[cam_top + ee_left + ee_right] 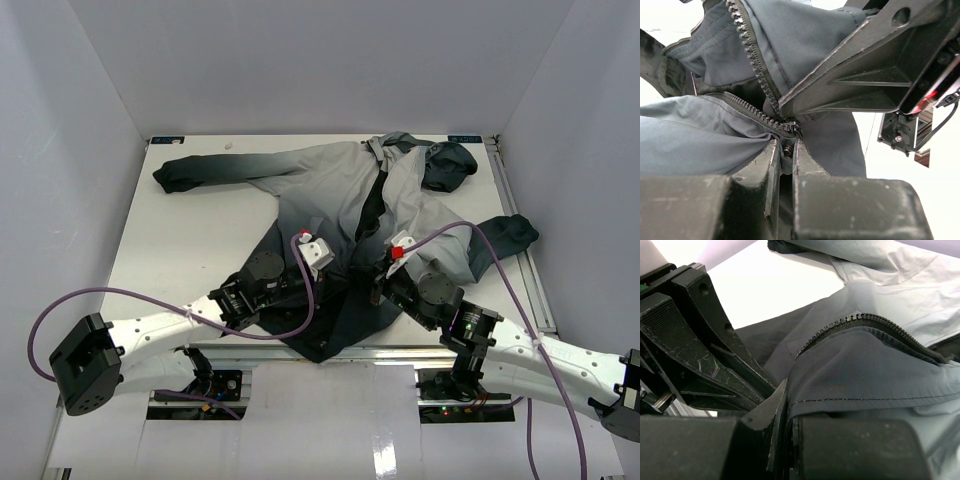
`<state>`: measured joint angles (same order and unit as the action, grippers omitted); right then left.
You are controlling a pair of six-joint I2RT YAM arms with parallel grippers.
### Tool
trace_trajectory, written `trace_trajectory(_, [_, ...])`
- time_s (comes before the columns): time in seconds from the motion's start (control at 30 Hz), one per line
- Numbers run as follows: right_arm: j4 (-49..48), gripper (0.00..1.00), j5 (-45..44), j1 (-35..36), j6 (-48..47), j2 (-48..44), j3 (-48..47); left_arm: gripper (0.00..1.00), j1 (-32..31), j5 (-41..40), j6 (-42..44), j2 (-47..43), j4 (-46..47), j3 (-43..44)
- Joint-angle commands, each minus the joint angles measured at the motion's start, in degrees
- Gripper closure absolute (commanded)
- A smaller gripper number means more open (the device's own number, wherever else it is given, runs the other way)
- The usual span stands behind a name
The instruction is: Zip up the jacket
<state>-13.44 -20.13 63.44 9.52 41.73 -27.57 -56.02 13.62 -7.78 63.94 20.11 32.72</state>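
Observation:
The grey jacket (330, 185) lies spread on the table, hood (445, 165) at the back right, front open with dark lining showing. Both grippers meet at the dark hem near the front. My left gripper (345, 278) is shut on the hem fabric just below the zipper slider (786, 150), where the two rows of teeth (752, 55) join in the left wrist view. My right gripper (378, 284) is shut on the dark hem fabric (865, 375) beside the zipper teeth (840, 325). The right gripper's fingers (850, 75) cross just above the slider.
One sleeve (200, 172) stretches to the back left, the other (505, 235) to the right. White walls enclose the table on three sides. A metal rail (400, 352) runs along the front edge. Purple cables (130, 295) loop from both arms.

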Motion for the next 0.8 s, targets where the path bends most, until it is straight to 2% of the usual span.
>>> trace_trajectory(0.0, [-4.47, 0.92, -3.69, -0.33, -2.0, -2.09, -5.66, 1.0, -1.29, 1.89, 1.59, 1.45, -4.46, 0.89])
trace_trajectory(0.13, [0.35, 0.87, -2.97, -0.51, -1.55, 0.12, -8.09, 1.0, -1.29, 1.87, 1.15, 0.17, -3.9, 0.28])
trace_trajectory(0.33, [6.13, 0.66, 4.27, -0.43, 0.46, 3.2, -8.37, 1.0, -1.29, 4.99, -0.61, -1.04, -3.56, 0.45])
trace_trajectory(0.47, [10.28, 0.61, 3.81, -0.43, 1.27, 3.82, -9.15, 1.0, -1.29, 7.94, -1.0, -0.14, -5.22, 1.77])
trace_trajectory(0.57, [13.26, 0.57, 2.26, -0.42, 1.29, 1.13, -8.72, 1.0, -1.29, 10.6, -1.76, -0.49, -5.34, 1.92])
trace_trajectory(0.77, [21.67, 0.43, -2.16, -0.51, 0.66, -7.06, -10.87, 1.0, -1.29, 13.86, -2.92, 0.14, -6.36, 2.89])
